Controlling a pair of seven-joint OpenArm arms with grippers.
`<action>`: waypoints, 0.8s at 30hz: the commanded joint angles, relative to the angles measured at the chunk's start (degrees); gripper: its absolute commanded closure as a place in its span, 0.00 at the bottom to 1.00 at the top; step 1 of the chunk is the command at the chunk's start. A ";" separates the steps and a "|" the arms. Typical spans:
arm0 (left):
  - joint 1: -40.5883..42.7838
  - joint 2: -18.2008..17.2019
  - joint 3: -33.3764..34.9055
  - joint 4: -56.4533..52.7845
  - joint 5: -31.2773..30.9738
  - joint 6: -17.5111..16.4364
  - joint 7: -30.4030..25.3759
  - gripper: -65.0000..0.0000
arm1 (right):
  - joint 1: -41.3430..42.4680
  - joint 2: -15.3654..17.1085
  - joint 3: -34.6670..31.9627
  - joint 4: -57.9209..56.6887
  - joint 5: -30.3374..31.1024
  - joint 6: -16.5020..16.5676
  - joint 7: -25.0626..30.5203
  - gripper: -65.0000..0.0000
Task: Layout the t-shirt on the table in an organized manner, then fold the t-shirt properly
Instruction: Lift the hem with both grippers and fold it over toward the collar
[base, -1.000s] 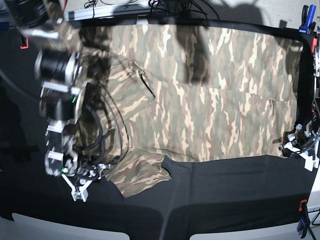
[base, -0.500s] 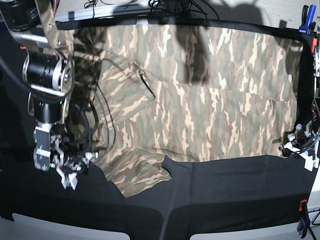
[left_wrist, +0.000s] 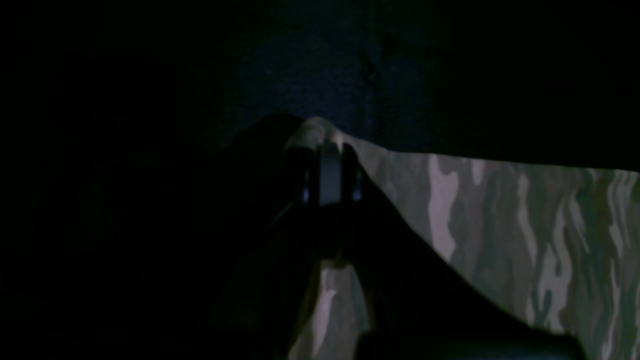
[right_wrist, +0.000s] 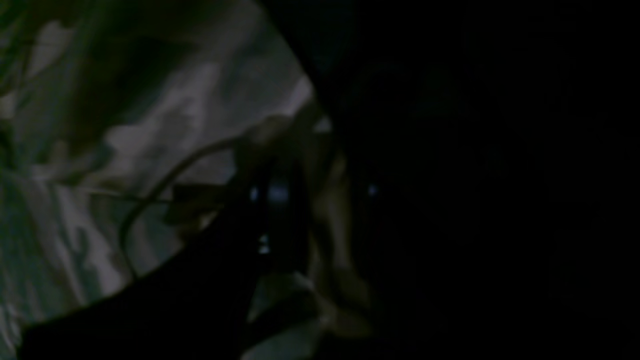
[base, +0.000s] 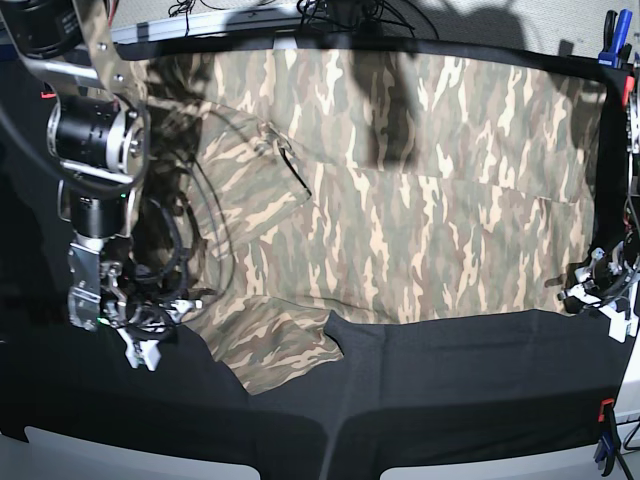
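Note:
The camouflage t-shirt lies spread across the black table, with one sleeve folded toward the front. My left gripper sits at the shirt's right hem corner. In the left wrist view this gripper is shut on a pinched peak of the t-shirt. My right gripper is low at the sleeve's left edge. The right wrist view is dark and blurred. Tan t-shirt fabric reaches between that gripper's fingers, and how tightly they hold it is unclear.
Black cables from the right arm hang over the shirt's left side. A blue clamp is at the back right edge. A red one is at the front right. More cables lie behind the table.
The right gripper moved left and back along the sleeve's left edge, and its jaws narrowed. The left gripper and the shirt's right side stayed still.

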 joint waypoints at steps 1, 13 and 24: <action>-1.88 -1.14 -0.26 0.63 -0.76 -0.63 -0.96 1.00 | 1.57 -0.33 -0.07 0.68 1.05 1.36 -0.33 0.84; -1.90 -1.16 -0.26 0.63 -0.76 -0.66 -0.66 1.00 | 2.93 -0.44 -0.07 0.79 0.66 1.66 -1.42 1.00; -2.03 -2.40 -0.26 5.81 -0.76 -1.07 10.29 1.00 | -2.21 -0.48 -0.07 15.37 8.37 11.27 -2.16 1.00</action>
